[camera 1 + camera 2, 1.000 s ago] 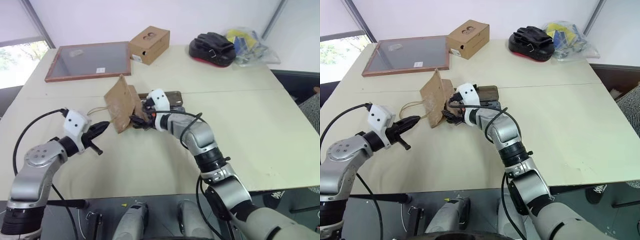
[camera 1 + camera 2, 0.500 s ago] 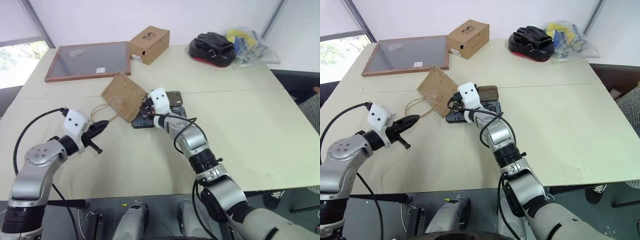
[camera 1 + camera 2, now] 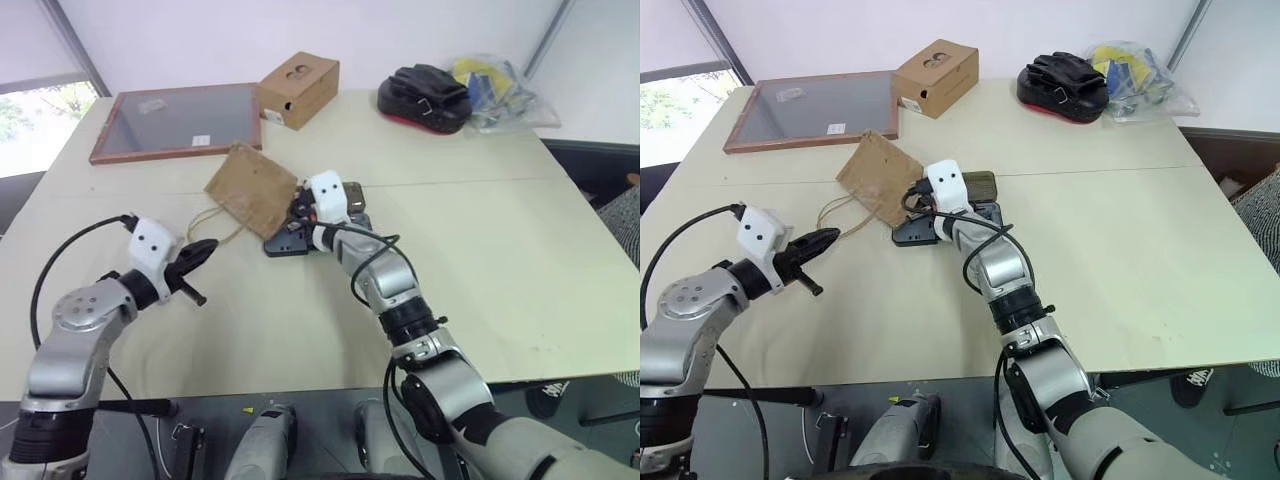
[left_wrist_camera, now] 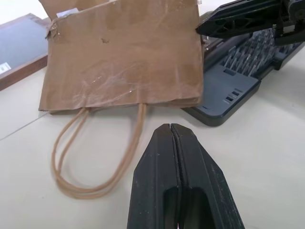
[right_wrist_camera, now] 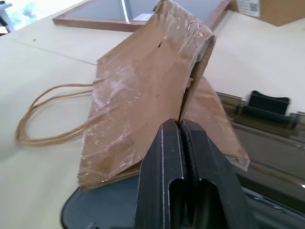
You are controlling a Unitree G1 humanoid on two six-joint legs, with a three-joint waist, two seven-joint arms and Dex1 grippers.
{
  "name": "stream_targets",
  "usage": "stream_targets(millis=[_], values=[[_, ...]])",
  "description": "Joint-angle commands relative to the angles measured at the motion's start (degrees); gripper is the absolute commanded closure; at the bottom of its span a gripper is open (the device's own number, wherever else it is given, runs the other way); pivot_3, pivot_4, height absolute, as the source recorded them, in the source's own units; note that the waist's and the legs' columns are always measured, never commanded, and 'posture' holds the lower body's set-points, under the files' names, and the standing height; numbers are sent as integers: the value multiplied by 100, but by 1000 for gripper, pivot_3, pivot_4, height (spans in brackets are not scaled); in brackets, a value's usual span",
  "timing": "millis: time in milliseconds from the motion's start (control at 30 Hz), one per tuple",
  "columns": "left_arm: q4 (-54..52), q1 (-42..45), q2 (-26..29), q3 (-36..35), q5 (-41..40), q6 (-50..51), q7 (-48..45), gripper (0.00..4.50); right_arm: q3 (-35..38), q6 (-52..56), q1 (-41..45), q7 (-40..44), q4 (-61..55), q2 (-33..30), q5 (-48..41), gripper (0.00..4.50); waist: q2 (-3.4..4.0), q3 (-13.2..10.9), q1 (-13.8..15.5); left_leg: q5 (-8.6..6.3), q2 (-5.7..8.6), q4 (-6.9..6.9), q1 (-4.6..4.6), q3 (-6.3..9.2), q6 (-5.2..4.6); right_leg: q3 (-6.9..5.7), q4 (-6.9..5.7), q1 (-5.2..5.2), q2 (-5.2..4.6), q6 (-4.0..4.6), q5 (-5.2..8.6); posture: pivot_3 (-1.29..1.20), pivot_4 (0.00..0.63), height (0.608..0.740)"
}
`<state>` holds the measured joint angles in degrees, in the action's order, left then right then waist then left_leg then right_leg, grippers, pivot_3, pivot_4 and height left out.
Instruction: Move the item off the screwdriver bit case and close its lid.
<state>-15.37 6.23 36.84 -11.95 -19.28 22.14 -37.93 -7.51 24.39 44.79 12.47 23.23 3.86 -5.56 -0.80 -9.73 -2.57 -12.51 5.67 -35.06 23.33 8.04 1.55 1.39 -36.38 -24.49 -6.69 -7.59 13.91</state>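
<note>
The paper bag point(image 3: 250, 189) is pinched at its edge by the closed right gripper point(image 5: 180, 131), half over the open bit case point(image 3: 300, 238). It is judged light, floppy and easily creased, best taken by an edge or the handles point(image 4: 95, 162). The left gripper point(image 4: 172, 138) is shut on nothing.

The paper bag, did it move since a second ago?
Yes. The paper bag, standing on edge before, has tipped flatter and toward the table's far side, uncovering more of the bit case. The right gripper snapped shut on its edge. The left gripper stayed put, shut.

head: 2 eyes down over table point(image 3: 520, 250) | wrists: close, share bag point(image 4: 124, 57)
</note>
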Motion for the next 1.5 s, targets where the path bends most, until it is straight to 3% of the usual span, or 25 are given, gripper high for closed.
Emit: stream_targets(millis=[33, 200, 367, 500, 633, 867, 1200, 1400, 1500], values=[[-26, 106, -4, -9, 31, -145, 16, 4500, 290, -119, 194, -162, -458, -166, 15, 4438, 0, 0, 2, 0, 0, 0, 0, 0, 0, 0, 0, 0, 0, 0, 0, 0, 150, 740], [72, 203, -39, 59, 65, -210, 0, 4500, 984, 18, 295, -497, -711, -833, -36, 4438, 0, 0, 30, 0, 2, -2, 1, 0, 0, 0, 1, 2, -1, 0, 0, 0, 150, 740], [200, 270, -82, 160, 108, -304, -49, 4500, 1717, -6, 233, -722, -865, -2129, 134, 4438, 4, -3, 51, 0, 3, -1, 2, -2, 0, 0, 4, 4, -4, 0, 0, 0, 150, 740], [400, 432, -135, 275, 157, -391, -119, 4500, 2226, 127, -235, -829, -1238, -3083, 239, 4438, 9, -6, 50, 0, 3, 1, 3, -6, -1, 0, 5, 4, -4, 0, 0, 0, 150, 740], [638, 638, -186, 413, 205, -499, -198, 4500, 2607, 208, -996, -977, -1570, -3608, 404, 4438, 8, -5, 25, 1, 0, -2, 2, -12, -2, 0, 5, 7, -3, -1, 0, 0, 150, 740], [1026, 979, -242, 588, 275, -667, -318, 4500, 2977, 229, -1701, -1343, -1699, -3725, 510, 4438, 13, -5, 8, 1, -4, -6, 0, -23, -3, 5, 2, 9, -2, -1, 0, 0, 150, 740], [1173, 1139, -299, 671, 313, -750, -391, 4500, 2734, 348, -1044, -984, -1835, -3148, -126, 4438, 15, -6, 20, 1, -5, -7, 0, -20, -3, 5, 3, 10, -1, -2, -1, 0, 150, 740], [1062, 1097, -387, 647, 269, -706, -305, 4500, 2072, 778, -885, -75, -2350, -2825, -678, 4438, 15, -6, 16, 1, -5, -7, 0, -15, -3, 4, 5, 11, 0, -3, -2, 0, 150, 740], [1023, 1121, -466, 689, 269, -663, -262, 4500, 1538, 1007, -1064, 807, -2822, -2951, -970, 4438, 15, -7, 22, 1, -5, -7, 0, -14, -3, 4, 5, 11, 0, -4, -2, 0, 150, 740]])
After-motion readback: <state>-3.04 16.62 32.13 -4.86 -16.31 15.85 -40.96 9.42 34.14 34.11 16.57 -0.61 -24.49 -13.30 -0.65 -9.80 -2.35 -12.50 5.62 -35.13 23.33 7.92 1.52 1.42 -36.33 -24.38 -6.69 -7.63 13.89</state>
